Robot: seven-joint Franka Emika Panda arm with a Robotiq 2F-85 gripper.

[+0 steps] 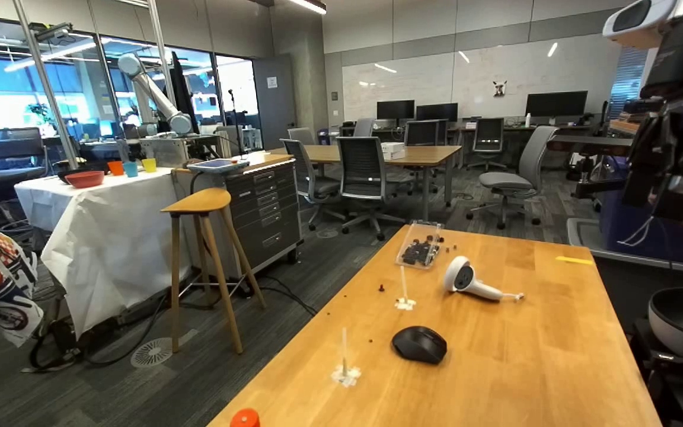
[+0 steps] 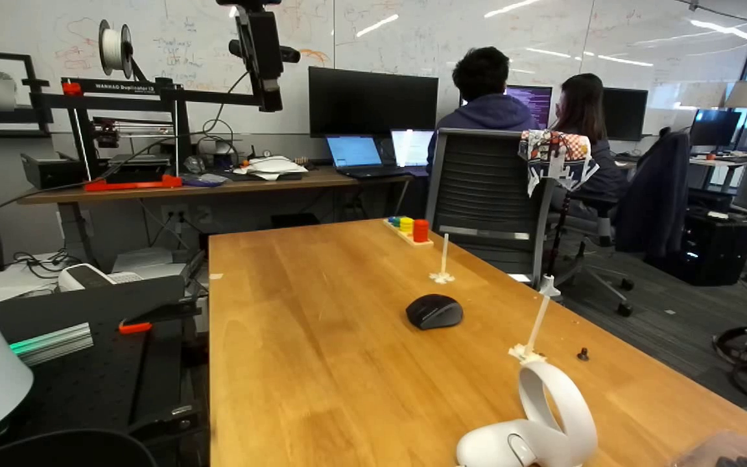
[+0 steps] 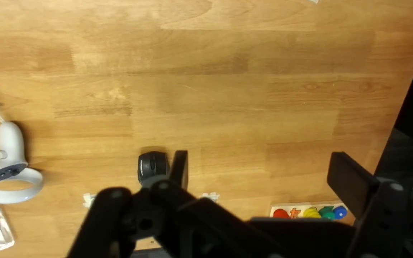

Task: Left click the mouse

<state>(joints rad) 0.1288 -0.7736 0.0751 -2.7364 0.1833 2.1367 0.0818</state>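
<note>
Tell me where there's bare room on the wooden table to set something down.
In an exterior view, the table is bare from the mouse and controller leftward to its edge, save a white scrap there. Its right side is crowded with the toy, sticks and clear box.

I observe the mouse (image 1: pixel 419 344) (black, low-domed, roughly oval) seated upright on the wooden table (image 1: pixel 531 367), slightly left of the table's centreline in an exterior view.
</note>
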